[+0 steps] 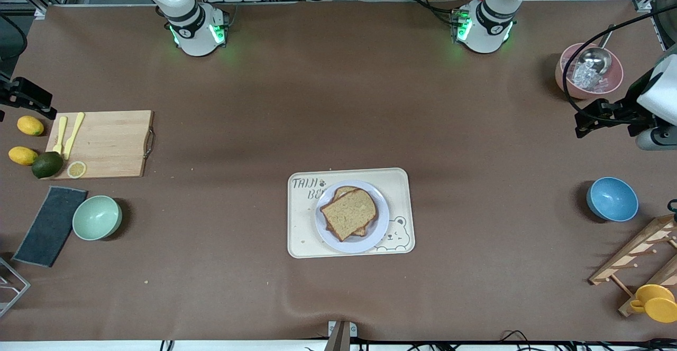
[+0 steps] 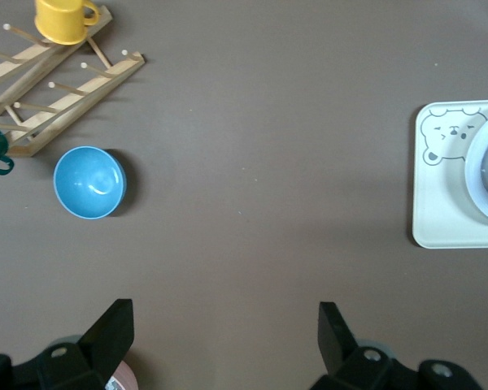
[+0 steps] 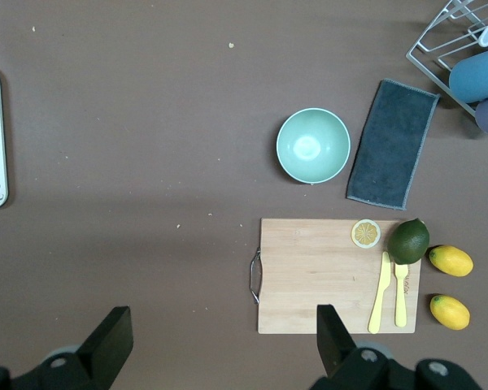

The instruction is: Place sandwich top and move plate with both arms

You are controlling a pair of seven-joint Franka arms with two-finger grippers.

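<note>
Resting on the plate (image 1: 351,237), the sandwich top (image 1: 349,214) is a square, speckled light-brown slice with a darker crust, lying askew over another slice. The pale round plate sits on the bear-print tray (image 1: 304,234) mid-table. Both arms wait high: the left tool (image 2: 226,333) and right tool (image 3: 224,337) hang with fingers spread wide, holding nothing.

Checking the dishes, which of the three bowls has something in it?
The pink bowl, toward the left arm's end, holds a metal ladle. The blue bowl and green bowl look empty.
</note>
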